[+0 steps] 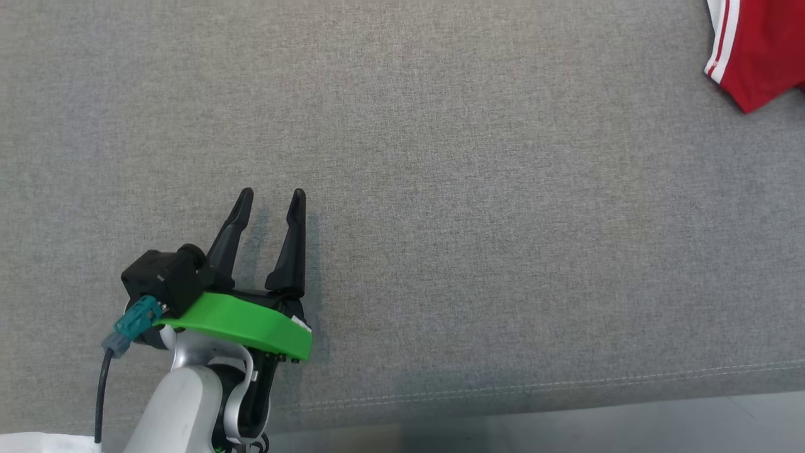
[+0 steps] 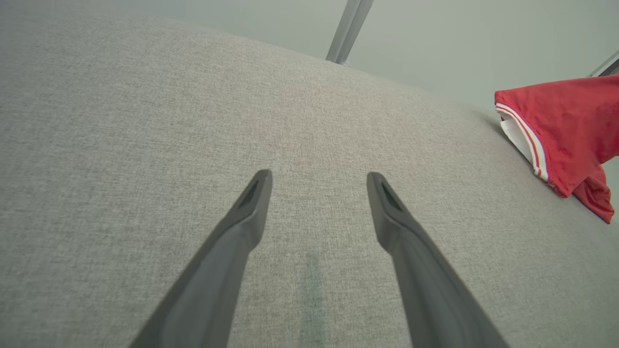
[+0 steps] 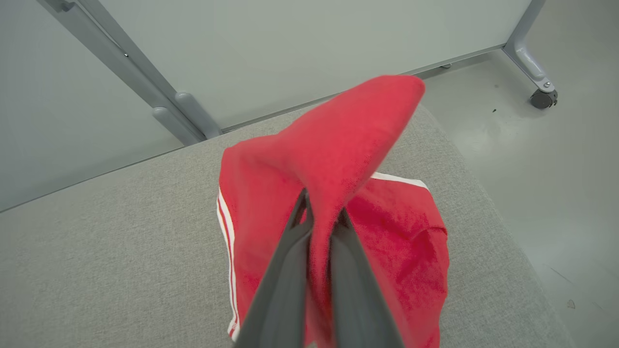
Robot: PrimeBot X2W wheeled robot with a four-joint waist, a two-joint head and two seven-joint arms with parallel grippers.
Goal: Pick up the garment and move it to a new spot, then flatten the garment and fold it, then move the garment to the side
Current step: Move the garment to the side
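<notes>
Grey woven counter (image 1: 440,157) across nearly every view, stitched seam (image 1: 566,384) along the near edge, pale floor (image 1: 629,421) just past it. Closest in, on the robot's left: left end effector (image 1: 272,192) on a white forearm (image 1: 176,409) with a green collar (image 1: 245,321), low over the fabric. Two dark fingers spread wide, nothing between them, shadow close underneath. Likely parked there, well apart from the work.

Farther off, toward the counter's far right corner: red garment (image 1: 761,50) with white stripes along one hem. Partly raised, lower part at or just above the counter, contact hard to tell. Seen along the right arm: right end effector (image 3: 321,212) clamped tight on a pinched ridge of red cloth, fingers nearly together. One flap rearing up past the tips, the rest hanging and bunched below. Pinching a single fold probably chosen so as to lift the whole piece in one go. Judged as the last step: gripped and lifted, already folded, being carried off to the side.

Beyond the counter: pale grey panel (image 3: 290,48) on metal legs (image 3: 159,96), one caster (image 3: 544,99) at the right, more smooth floor alongside.
</notes>
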